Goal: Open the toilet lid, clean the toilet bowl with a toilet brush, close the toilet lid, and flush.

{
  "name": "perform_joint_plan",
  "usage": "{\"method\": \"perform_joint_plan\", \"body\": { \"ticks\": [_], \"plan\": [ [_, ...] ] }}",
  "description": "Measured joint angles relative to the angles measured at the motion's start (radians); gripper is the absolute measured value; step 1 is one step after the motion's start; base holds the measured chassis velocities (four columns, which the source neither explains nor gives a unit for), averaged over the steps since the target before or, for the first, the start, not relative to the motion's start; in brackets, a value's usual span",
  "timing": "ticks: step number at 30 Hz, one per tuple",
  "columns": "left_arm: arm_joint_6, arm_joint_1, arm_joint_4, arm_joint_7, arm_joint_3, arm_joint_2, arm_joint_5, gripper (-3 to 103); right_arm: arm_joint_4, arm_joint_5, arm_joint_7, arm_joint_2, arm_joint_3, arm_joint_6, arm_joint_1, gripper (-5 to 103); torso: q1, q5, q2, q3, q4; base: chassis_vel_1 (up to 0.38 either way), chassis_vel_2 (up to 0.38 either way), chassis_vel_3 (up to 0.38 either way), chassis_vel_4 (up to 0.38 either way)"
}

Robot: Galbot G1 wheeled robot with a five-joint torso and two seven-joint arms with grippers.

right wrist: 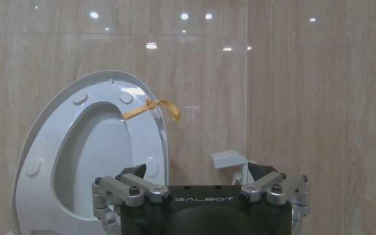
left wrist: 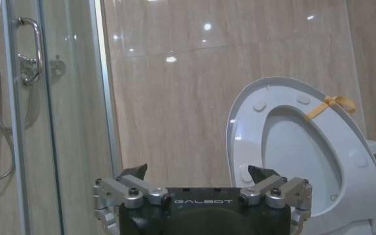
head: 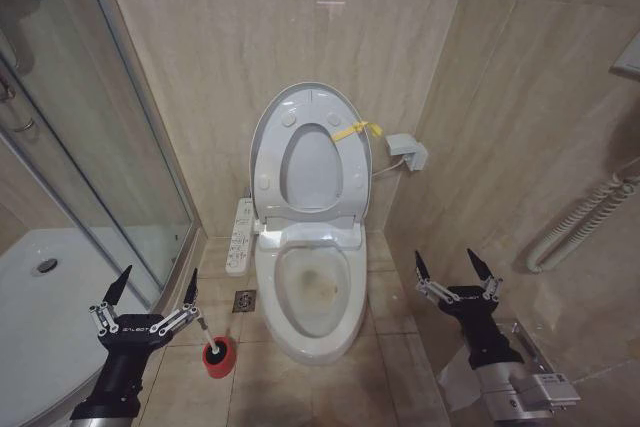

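Note:
The toilet lid [head: 310, 169] stands raised against the back wall with the ring seat [head: 268, 157] up in front of it and a yellow ribbon [head: 356, 130] tied at its edge. Below, the toilet bowl [head: 312, 292] lies exposed with a brownish stain inside. The toilet brush [head: 201, 333] stands in a red holder cup [head: 217, 357] on the floor left of the bowl, its head hidden in the cup. My left gripper [head: 158, 279] hangs open just above and left of the brush handle, holding nothing. My right gripper [head: 458, 267] is open and holds nothing, right of the bowl. The lid [left wrist: 299, 147] [right wrist: 96, 147] also appears behind each gripper [left wrist: 198, 171] [right wrist: 198, 169].
A glass shower door [head: 110, 147] and white shower tray [head: 40, 317] fill the left side. A white control panel [head: 241, 237] sticks out at the bowl's left, with a floor drain [head: 245, 299] near it. A white wall box [head: 408, 152], a ribbed hose [head: 580, 217] and crumpled paper [head: 460, 382] are on the right.

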Motion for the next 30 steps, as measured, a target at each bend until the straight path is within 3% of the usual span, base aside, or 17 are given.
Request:
{"method": "perform_joint_plan", "body": {
  "ticks": [30],
  "plan": [
    [0.0, 0.0, 0.0, 0.0, 0.0, 0.0, 0.0, 100, 0.0, 0.0, 0.0, 0.0, 0.0, 0.0, 0.0, 100, 0.0, 0.0, 0.0, 0.0, 0.0, 0.0, 0.0, 0.0, 0.0]
  ]
}}
